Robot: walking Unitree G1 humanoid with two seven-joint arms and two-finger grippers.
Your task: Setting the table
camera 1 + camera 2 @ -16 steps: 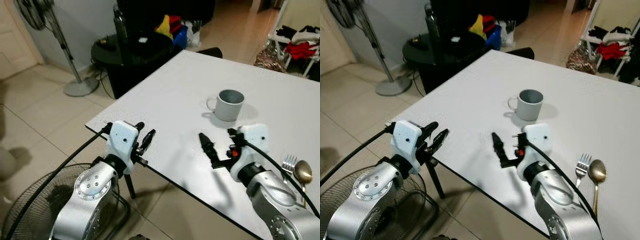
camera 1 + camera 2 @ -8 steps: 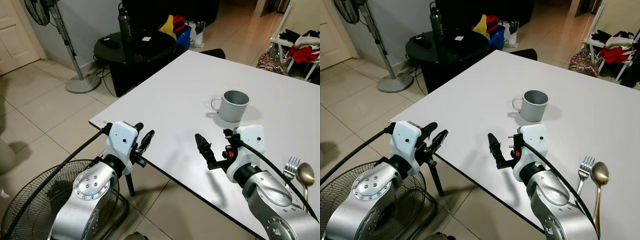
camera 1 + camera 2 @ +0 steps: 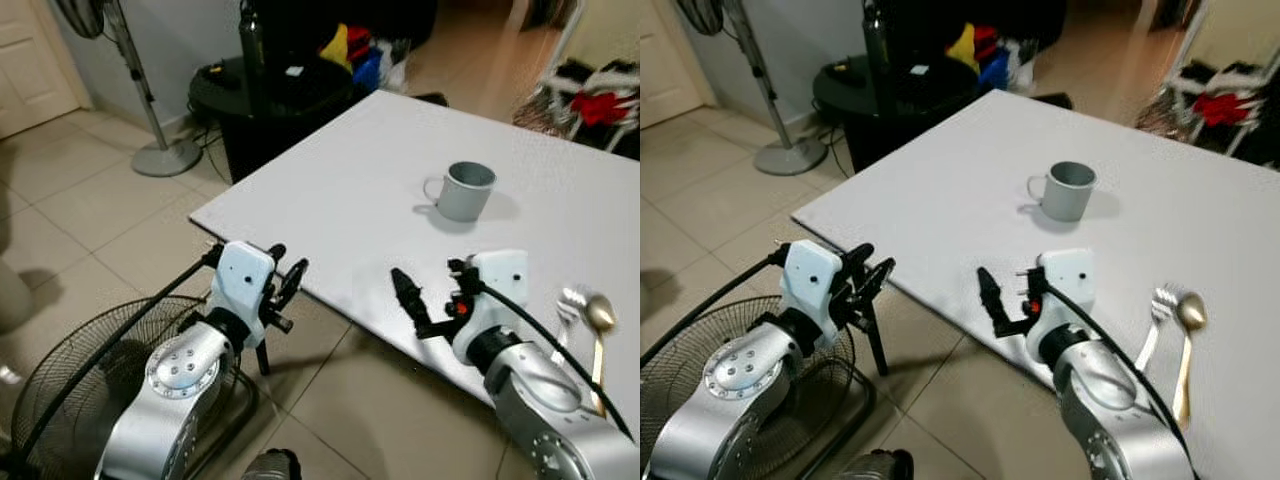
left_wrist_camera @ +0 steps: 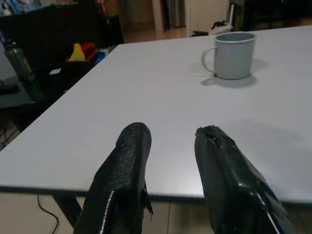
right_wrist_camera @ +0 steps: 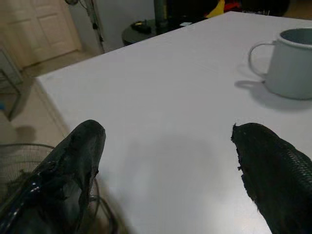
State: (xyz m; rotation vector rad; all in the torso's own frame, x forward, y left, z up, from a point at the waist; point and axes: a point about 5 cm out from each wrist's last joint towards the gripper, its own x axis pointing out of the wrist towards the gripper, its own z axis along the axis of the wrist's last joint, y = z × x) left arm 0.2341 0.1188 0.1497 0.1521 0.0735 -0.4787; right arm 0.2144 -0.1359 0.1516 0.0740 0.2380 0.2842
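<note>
A grey enamel mug (image 3: 465, 190) stands upright on the white table (image 3: 360, 170), towards its far side. A fork (image 3: 567, 304) and a spoon (image 3: 599, 318) lie side by side near the table's front right edge. My right gripper (image 3: 426, 274) hovers open over the near edge, well short of the mug (image 5: 291, 62), its fingers wide apart with nothing between them. Level with the table's near edge, my left gripper (image 3: 290, 283) hangs out over the floor. Its fingers (image 4: 127, 165) stand a little apart and empty, and they point towards the mug (image 4: 234, 48).
A floor fan's wire guard (image 3: 70, 380) lies on the tiles under my left arm. A standing fan (image 3: 150, 110) and a black round side table (image 3: 270, 90) with a bottle are beyond the table's left corner. Clothes (image 3: 600, 100) hang at the back right.
The whole view has shifted: the table now lies a little farther from me and its near edge sits under my grippers. Both arms keep the same pose, both empty.
</note>
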